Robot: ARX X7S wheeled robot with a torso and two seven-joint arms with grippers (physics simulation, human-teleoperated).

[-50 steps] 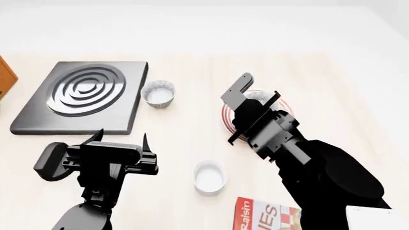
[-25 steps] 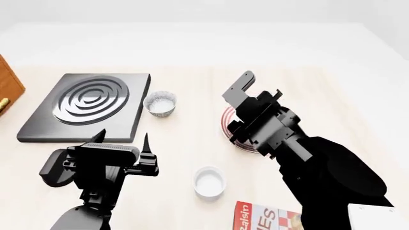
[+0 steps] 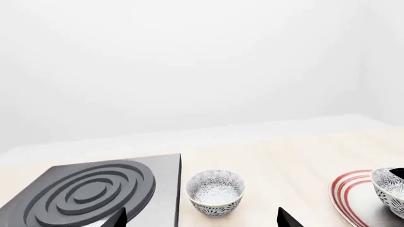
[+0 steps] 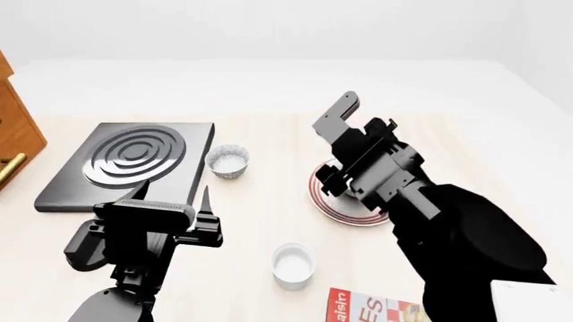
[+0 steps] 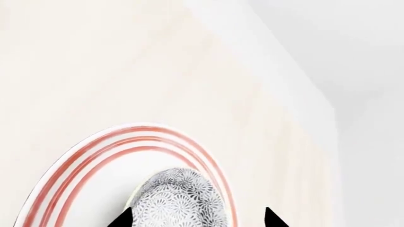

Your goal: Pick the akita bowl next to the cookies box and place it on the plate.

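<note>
Care matters most at this step: the akita bowl (image 5: pixel 180 201) already sits inside the red rings of the plate (image 5: pixel 75 175), so in my judgement the job left is to let go cleanly and lift straight up without nudging it toward the rim. The right wrist view shows the bowl on the plate's white floor, near the ringed edge on one side rather than dead centre.

The right gripper (image 5: pixel 196 218) has its two dark fingertips (image 5: pixel 122 220) showing either side of the bowl, spread about as wide as the bowl itself; whether they press on it or stand just clear, I cannot tell.

The left gripper (image 4: pixel 170 194) hangs over bare table with its jaws apart, holding nothing. A look-alike bowl (image 4: pixel 227 162) stands beside the stove plate (image 4: pixel 130 161). The cookies box (image 4: pixel 372 308) lies near a white cup (image 4: pixel 293 265), well apart from the plate.
</note>
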